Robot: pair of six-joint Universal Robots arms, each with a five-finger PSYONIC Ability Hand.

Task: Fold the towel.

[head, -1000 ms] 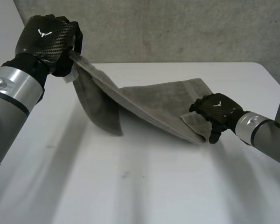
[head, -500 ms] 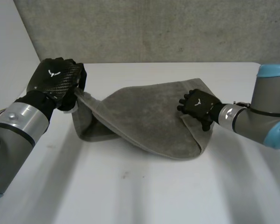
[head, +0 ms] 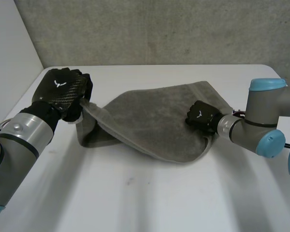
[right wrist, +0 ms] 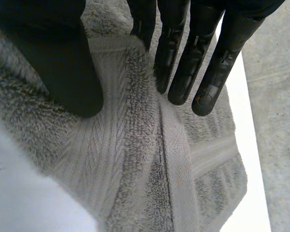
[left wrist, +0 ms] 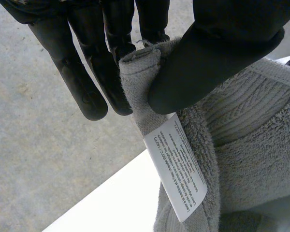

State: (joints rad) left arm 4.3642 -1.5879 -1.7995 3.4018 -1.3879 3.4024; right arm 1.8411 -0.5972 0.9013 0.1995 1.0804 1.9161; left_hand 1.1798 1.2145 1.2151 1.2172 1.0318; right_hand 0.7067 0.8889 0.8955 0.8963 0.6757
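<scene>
Grey, rough wall (head: 159, 29) across the far side, white table (head: 135, 193) filling the foreground. On it, mid-table, the grey towel (head: 150, 121) lies largely spread out. Left hand (head: 63, 92) is at its left end, thumb and fingers clamped on a lifted corner. Right hand (head: 200, 115) is down on the towel's right part, pinching a fold between thumb and straight fingers. White label (left wrist: 179, 174) hangs just below the left thumb.
</scene>
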